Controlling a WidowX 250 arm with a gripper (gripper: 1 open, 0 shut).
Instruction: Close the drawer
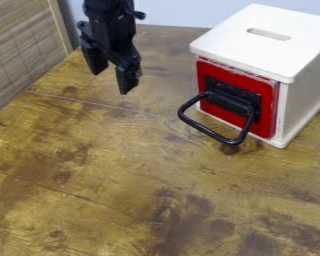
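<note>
Red is the colour of the drawer [266, 88], which is seen in the white box [274, 45], at the upper right of the view. The front is flat and rectangular, and its surface looks smooth. On it a black plate [243, 94] is fixed, and from the plate a thick black handle [190, 122] is stood out, bent in a loop with rounded corners. The box is shaped like a cube, with smooth walls and rounded edges, and in its top a narrow slot [270, 34] is cut. By the front, the lower left of the view is faced, and the handle is pointed the same way, above the table [116, 175]. The long axis of the front is hard to be told, because it is seen at a slant. The table is covered with a brown, wood-like surface, marked by darker, uneven patches. At the upper left, the black gripper [113, 80] is held above the table, well apart from the handle. Its two fingers are pointed downward and are parted, released, with nothing seen grasped between them.
</note>
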